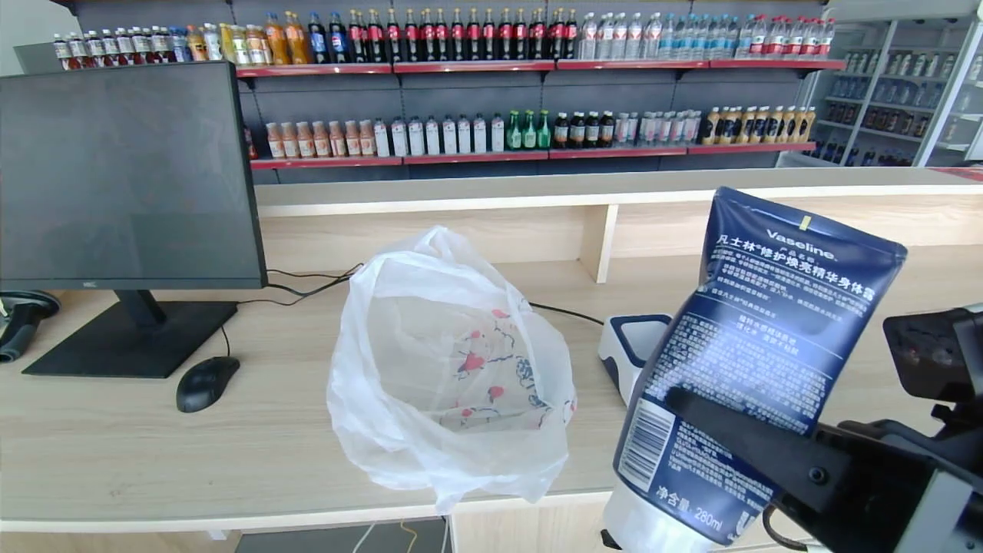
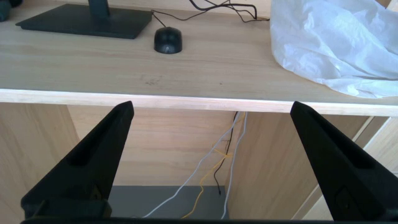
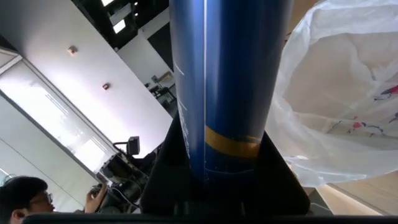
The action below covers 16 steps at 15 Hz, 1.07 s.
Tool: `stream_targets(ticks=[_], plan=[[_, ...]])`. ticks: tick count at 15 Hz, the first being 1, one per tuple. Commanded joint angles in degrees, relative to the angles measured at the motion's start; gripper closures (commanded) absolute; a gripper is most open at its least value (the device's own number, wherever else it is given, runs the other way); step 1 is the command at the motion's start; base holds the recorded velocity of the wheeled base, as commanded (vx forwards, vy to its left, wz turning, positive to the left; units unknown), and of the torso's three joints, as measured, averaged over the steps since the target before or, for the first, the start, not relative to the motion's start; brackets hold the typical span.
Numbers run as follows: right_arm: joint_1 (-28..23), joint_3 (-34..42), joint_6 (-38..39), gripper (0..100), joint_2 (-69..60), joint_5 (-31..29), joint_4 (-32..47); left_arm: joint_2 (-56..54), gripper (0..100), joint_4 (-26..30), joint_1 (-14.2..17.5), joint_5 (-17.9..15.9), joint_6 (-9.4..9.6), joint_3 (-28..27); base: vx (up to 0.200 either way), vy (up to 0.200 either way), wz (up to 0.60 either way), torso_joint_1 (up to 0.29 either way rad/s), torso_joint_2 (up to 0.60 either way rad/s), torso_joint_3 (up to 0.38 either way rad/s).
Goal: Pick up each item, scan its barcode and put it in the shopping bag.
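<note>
A dark blue lotion tube (image 1: 760, 353) hangs cap-down at the right, above the counter's front edge, its barcode near the lower end. My right gripper (image 1: 729, 438) is shut on its lower half; the right wrist view has the tube (image 3: 224, 74) running straight out between the fingers (image 3: 171, 168). Just behind the tube sits a white and blue barcode scanner (image 1: 633, 349), partly hidden. The white plastic shopping bag (image 1: 453, 369) stands open and empty mid-counter, with red-and-blue print on it. My left gripper (image 2: 211, 109) is open, in front of the counter, higher than its top.
A monitor (image 1: 123, 177) on a black stand and a black mouse (image 1: 206, 382) occupy the counter's left side, with a handheld scanner (image 1: 23, 319) at the far left. Cables run behind the bag. A raised shelf (image 1: 599, 188) backs the counter (image 1: 153, 445).
</note>
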Motion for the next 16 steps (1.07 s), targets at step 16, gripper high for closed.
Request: stream_targets(ticks=[16], plan=[[-14.43,6.92,-44.63,100,4.9,2.91,-0.08,-0.02,0,-0.01,0.01,0.01,-0.04,0.01,0.0,0.0,0.0,0.0,0.0,0.0]])
